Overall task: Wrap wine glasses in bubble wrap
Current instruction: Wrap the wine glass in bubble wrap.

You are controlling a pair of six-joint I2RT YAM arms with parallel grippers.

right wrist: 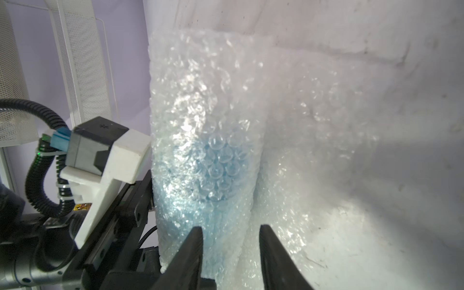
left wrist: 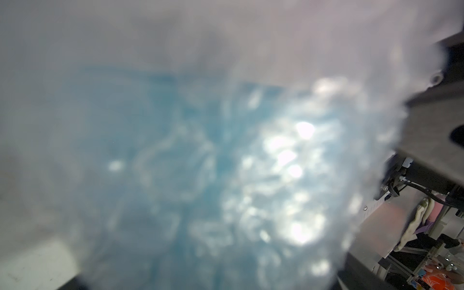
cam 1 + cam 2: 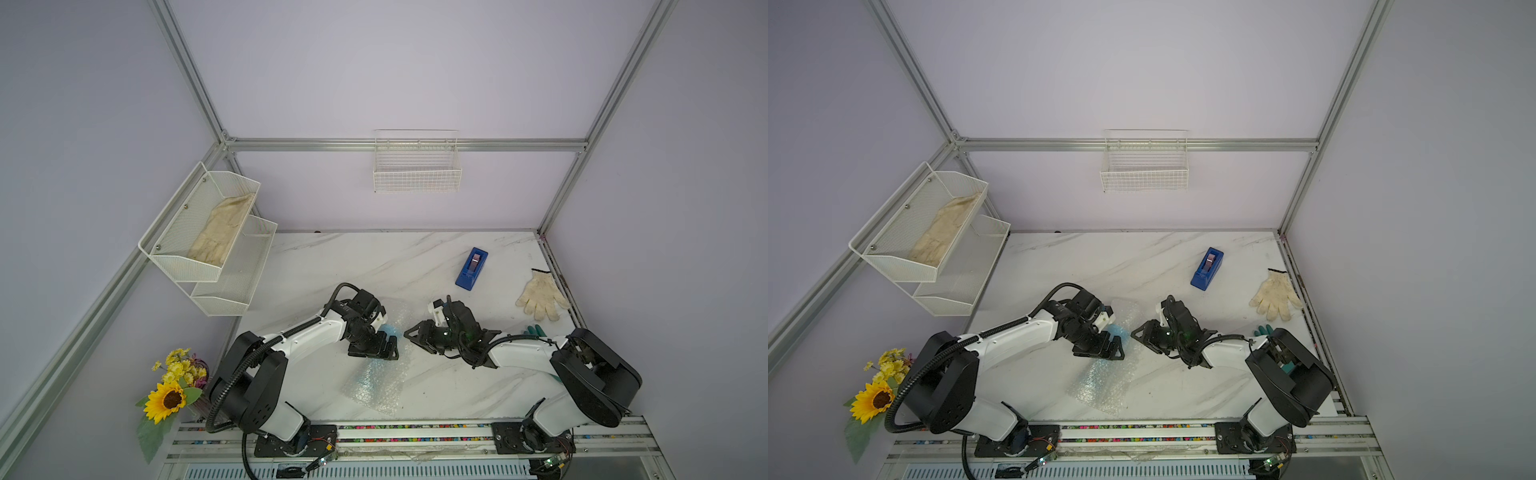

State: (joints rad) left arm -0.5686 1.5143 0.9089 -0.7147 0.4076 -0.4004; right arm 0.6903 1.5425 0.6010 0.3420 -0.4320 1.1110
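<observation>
On the marble table (image 3: 374, 266), bubble wrap (image 3: 374, 386) sheathes the sky-blue goblet (image 1: 221, 163); both jaws stand apart.

A sky-blue goblet (image 1: 221, 163) is showing through clear bubble wrap (image 1: 200, 88), which is glinting white over its rows of round bubbles. The table (image 3: 353, 266) is showing white marble with grey veins. Toward the right in a top view, a tape dispenser (image 3: 471, 269) is showing dark blue and a glove (image 3: 540, 295) cream.
</observation>
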